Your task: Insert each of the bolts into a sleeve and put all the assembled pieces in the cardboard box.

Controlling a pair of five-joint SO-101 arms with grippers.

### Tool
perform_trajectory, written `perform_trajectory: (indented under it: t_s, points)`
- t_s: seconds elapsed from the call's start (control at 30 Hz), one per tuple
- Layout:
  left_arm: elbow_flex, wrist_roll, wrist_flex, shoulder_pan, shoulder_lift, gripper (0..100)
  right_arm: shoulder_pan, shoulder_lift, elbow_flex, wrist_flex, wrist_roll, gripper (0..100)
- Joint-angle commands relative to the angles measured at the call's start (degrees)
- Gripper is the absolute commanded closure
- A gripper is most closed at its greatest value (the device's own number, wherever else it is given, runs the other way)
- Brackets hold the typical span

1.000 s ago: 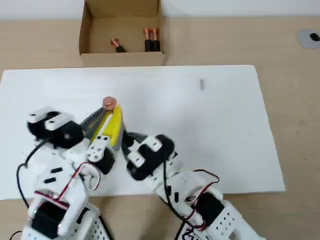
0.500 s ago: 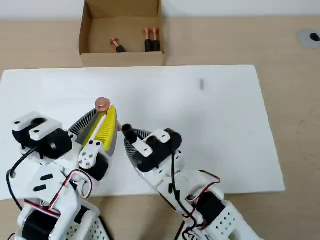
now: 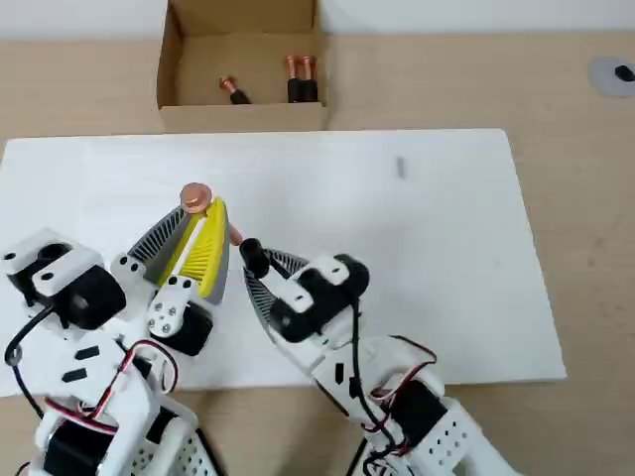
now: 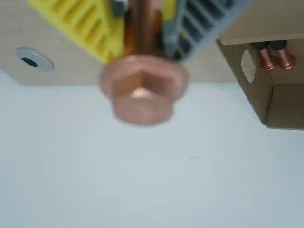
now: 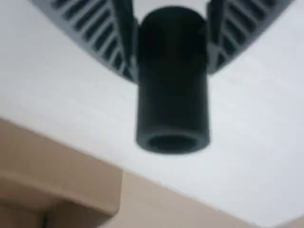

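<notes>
My left gripper [image 3: 203, 213], with one yellow and one grey finger, is shut on a copper bolt [image 3: 195, 196] whose hex head sticks out past the fingertips. In the left wrist view the bolt head [image 4: 142, 90] hangs over the white mat below the left gripper [image 4: 142, 28]. My right gripper [image 3: 256, 266] is shut on a black sleeve [image 3: 252, 254], a short way right of the bolt and apart from it. In the right wrist view the sleeve [image 5: 172, 80] points its open end outward from between the right gripper [image 5: 172, 28]. The cardboard box [image 3: 174, 69] holds three assembled pieces [image 3: 301, 79].
A white mat [image 3: 417, 258] covers the wooden table, and both arms stand at its near left part. The box [image 4: 280, 104] sits beyond the mat's far edge. A small copper tip [image 3: 236, 238] shows beside the sleeve. A round metal grommet [image 3: 615, 74] lies at the far right.
My left arm has swung left and the bolt head has moved up and left. The right gripper has carried the sleeve slightly farther up the mat. Both grips have held.
</notes>
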Motion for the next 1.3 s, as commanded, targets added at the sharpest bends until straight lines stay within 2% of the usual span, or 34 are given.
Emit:
perform_trajectory:
  t_s: [0.0,0.17,0.4,0.63,0.9,1.27]
  points:
    - [-1.58,-0.18,-1.58,-0.09,-0.22,99,1.01,-4.88,-0.04,-3.43,2.29,98.8]
    - [-1.49,-0.79,-1.58,1.93,-0.22,99,0.84,-4.88,-0.04,-5.71,5.54,98.8]
    - [-1.49,-4.4,-1.58,5.8,-0.13,99,0.84,-5.23,-0.04,-5.89,5.71,98.8]
    - [0.88,-8.79,-1.58,5.45,-0.31,99,1.01,-5.32,-0.04,-8.09,5.63,98.8]
    - [1.85,-9.05,-1.85,5.45,-0.31,99,1.01,-5.32,-0.04,-9.05,5.45,98.8]
    - [7.38,-9.05,-15.82,-0.53,-0.31,99,1.01,-5.32,-0.04,-9.14,5.45,98.8]
